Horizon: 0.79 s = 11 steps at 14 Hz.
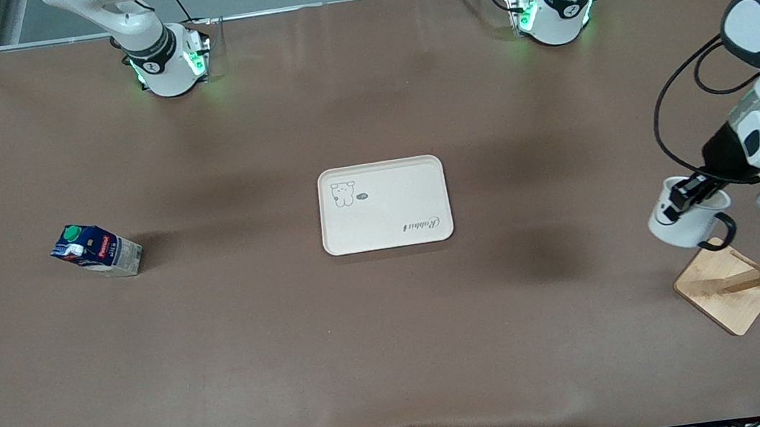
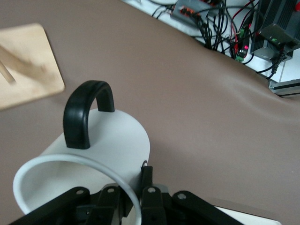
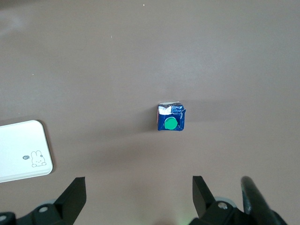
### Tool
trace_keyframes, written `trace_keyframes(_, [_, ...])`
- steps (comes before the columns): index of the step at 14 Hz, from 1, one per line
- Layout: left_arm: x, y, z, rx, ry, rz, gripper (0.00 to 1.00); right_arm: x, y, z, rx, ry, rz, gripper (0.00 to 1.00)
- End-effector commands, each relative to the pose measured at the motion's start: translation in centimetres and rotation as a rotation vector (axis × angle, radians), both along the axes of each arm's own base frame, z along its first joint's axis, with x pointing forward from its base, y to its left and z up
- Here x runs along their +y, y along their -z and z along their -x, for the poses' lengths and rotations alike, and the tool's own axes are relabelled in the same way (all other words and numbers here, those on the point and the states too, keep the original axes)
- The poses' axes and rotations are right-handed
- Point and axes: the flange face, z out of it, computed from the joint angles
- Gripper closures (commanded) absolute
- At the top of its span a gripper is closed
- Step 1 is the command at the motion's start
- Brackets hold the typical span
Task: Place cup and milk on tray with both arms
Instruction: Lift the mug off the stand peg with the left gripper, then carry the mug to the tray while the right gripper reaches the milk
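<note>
My left gripper [image 1: 686, 195] is shut on the rim of the white cup [image 1: 684, 225], with one finger inside and one outside. It holds the cup tilted in the air over the edge of the wooden rack base, at the left arm's end of the table. In the left wrist view the cup [image 2: 112, 140] shows its black handle [image 2: 83, 112] in front of my gripper [image 2: 136, 187]. The milk [image 1: 96, 250] stands on the table at the right arm's end. My right gripper [image 3: 139, 192] is open and empty, high over the table, with the milk [image 3: 171, 118] below. The tray [image 1: 385, 204] lies at the table's middle.
A wooden rack with a square base [image 1: 726, 287] and pegs stands near the left arm's end, close under the cup; it also shows in the left wrist view [image 2: 26, 65]. A corner of the tray [image 3: 21, 150] shows in the right wrist view. Cables lie along the table edge [image 2: 220, 28].
</note>
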Motion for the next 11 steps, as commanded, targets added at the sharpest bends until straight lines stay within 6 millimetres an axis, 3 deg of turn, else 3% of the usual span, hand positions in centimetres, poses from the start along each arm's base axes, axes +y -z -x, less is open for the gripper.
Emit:
trace_keyframes(1, [-1.1,0.8,-0.2,0.045,-0.036,0.000,1.00,0.2,-0.5,0.1,-0.009,-0.002,-0.017,0.00])
trace_keyframes(3, [-3.5,1.0,-0.3,0.041,0.010,-0.053,1.00,0.8,0.5,-0.3,0.018,-0.015,-0.018,0.00])
trace_keyframes(6, [-7.0,1.6,-0.8,0.069,-0.064,-0.027,1.00,2.2,2.6,-1.8,0.052,-0.034,-0.009,0.00])
trace_keyframes(8, [-10.1,2.3,-0.4,0.100,-0.117,-0.003,1.00,2.7,6.0,-3.4,0.139,-0.050,-0.007,0.00])
trace_keyframes(11, [-14.1,3.2,0.1,0.134,-0.200,0.005,1.00,1.6,4.1,-1.1,0.200,-0.033,-0.014,0.00])
